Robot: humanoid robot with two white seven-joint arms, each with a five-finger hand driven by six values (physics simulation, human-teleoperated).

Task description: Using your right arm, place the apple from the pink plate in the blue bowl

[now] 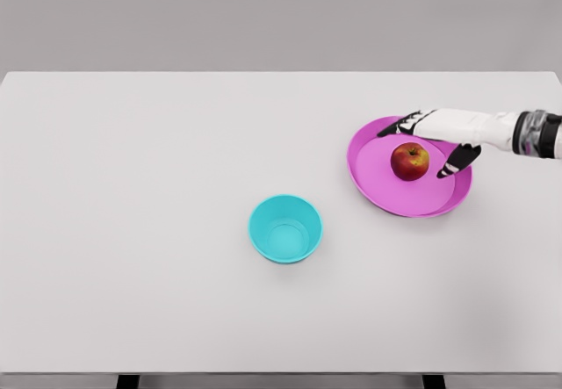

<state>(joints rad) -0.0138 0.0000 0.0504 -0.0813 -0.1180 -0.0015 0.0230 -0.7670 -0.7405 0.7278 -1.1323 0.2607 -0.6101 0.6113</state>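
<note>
A red apple (409,161) sits on the pink plate (386,195) at the right side of the white table. My right hand (430,146) reaches in from the right edge and hovers over the plate, its fingers spread around the apple: several fingers (404,126) lie behind it and the thumb (458,161) lies to its right. The hand is open and does not clasp the fruit. A blue bowl (285,228) stands empty near the table's middle, well left of the plate. The left arm does not show.
The white table (132,187) spans almost the whole view, with its front edge near the picture's bottom and a grey wall behind.
</note>
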